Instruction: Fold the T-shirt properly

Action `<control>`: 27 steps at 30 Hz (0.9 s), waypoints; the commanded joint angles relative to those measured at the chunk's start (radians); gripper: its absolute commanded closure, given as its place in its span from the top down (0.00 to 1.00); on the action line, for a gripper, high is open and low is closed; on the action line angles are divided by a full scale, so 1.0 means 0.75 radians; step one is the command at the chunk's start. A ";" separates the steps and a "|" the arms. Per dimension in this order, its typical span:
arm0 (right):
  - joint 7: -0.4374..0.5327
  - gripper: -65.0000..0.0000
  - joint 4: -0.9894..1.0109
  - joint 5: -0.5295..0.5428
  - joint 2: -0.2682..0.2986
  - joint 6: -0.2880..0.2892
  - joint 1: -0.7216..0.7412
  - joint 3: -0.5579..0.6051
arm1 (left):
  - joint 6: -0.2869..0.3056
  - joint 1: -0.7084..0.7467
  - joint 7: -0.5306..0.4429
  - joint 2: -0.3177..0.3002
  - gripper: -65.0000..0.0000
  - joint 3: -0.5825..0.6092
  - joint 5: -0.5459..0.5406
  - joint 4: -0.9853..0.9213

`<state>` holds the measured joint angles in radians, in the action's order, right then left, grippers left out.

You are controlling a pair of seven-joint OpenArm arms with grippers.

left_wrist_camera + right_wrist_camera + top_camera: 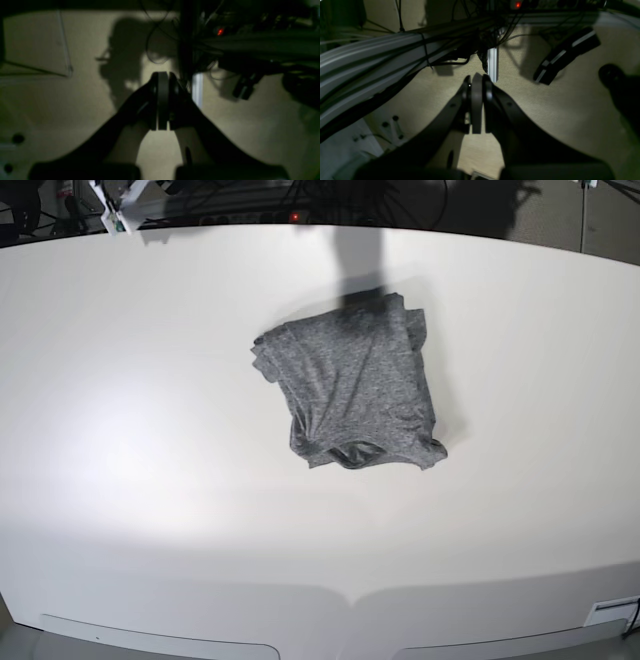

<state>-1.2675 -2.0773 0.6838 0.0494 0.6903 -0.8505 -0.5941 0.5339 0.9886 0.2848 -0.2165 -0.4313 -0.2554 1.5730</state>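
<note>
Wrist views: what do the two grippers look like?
Both look alike: the left gripper and right gripper are matte black, each with two curved fingers widening toward the camera and flat dark grey pads at the tips. No markings or cables show on them; both views are dim.

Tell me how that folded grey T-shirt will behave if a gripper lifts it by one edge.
The T-shirt would probably droop and unfold: its thin knit already shows soft wrinkles and uneven layered edges. It looks light, so pushing it across the smooth white table may bunch the layers rather than slide the bundle whole.
</note>
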 commanded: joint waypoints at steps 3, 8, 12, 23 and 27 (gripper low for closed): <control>0.136 0.00 0.081 -0.134 -0.050 0.010 -0.042 -0.002 | 0.112 -0.040 -0.033 -0.061 0.00 -0.010 -0.011 -0.180; 0.266 0.00 0.373 -0.226 -0.089 0.010 -0.032 0.003 | 0.219 -0.264 -0.045 -0.067 0.00 -0.007 -0.009 -0.572; 0.437 0.00 0.666 -0.344 -0.070 0.010 0.016 0.035 | 0.219 -0.466 -0.127 -0.066 0.00 -0.007 0.017 -0.920; 1.016 0.00 1.671 -0.809 0.117 0.010 0.441 0.060 | 0.194 -0.817 -0.592 -0.049 0.00 0.213 0.575 -1.496; 1.230 0.00 2.016 -0.952 0.196 0.010 0.631 0.061 | -0.140 -0.881 -0.591 0.020 0.00 0.423 0.562 -1.565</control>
<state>-0.3374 -0.5545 -0.0383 0.1848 0.6914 -0.3653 -0.5476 0.4133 0.3176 -0.1501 -0.1947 -0.1101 0.1623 0.3973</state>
